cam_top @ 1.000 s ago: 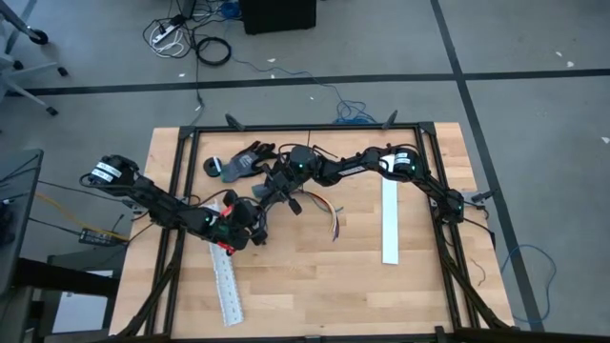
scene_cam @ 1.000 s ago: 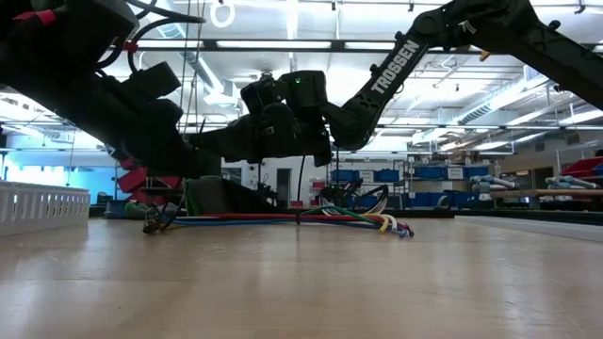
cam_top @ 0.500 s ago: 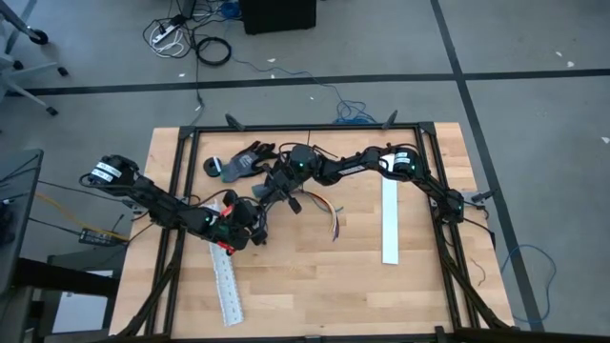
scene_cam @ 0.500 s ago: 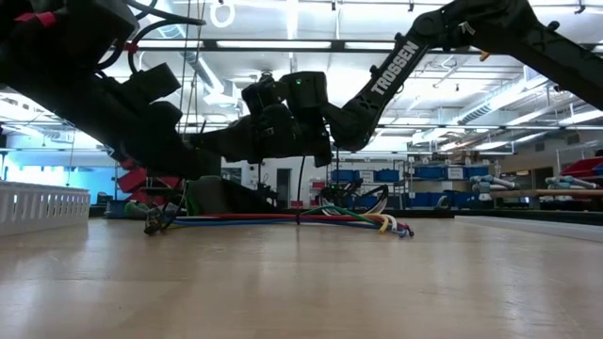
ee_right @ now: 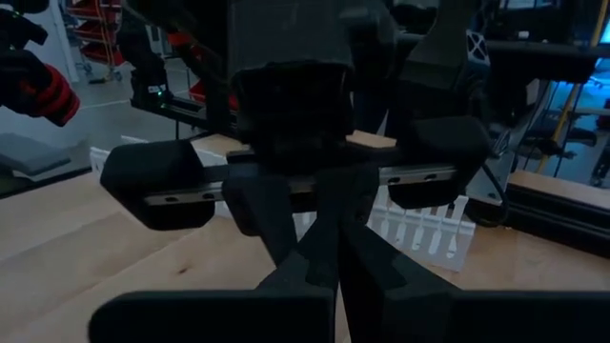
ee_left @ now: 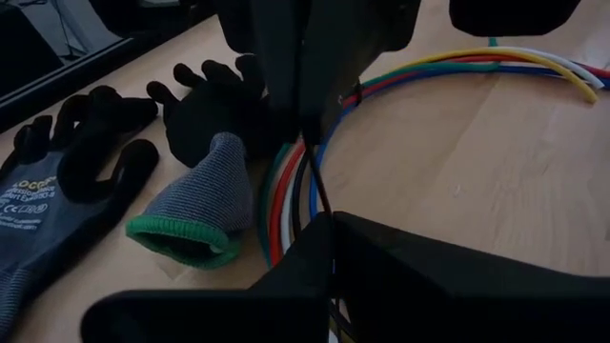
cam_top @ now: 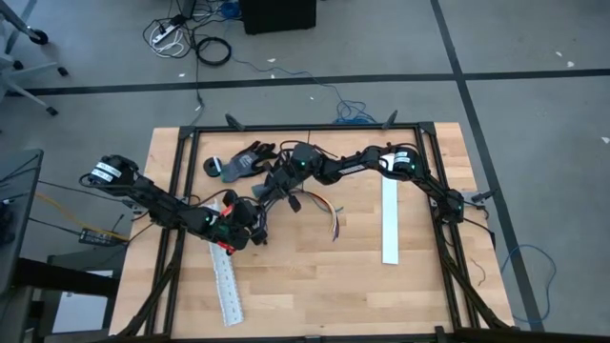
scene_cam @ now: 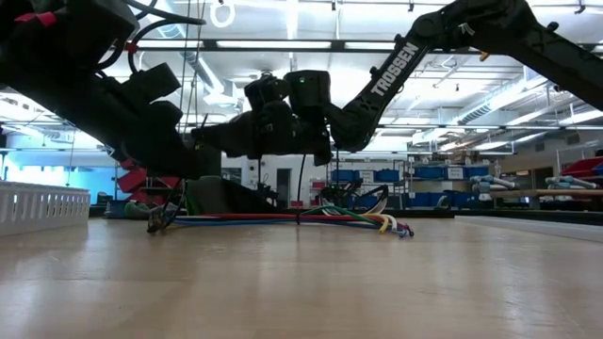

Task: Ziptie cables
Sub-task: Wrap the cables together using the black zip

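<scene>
Both jaws close over cables [cam_top: 319,207], table's rear-left.

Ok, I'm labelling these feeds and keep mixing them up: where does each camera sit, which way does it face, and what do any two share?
High view: above the table, looking straight down; both arms, left gripper, right gripper.
Low view: tabletop height, looking level across; arms enter from above.
Left wrist view: on the left arm, past its own fingers toward gloves.
Right wrist view: on the right arm, past its own fingers toward a white strip.
Shared: high, low and left wrist views show the cables.
</scene>
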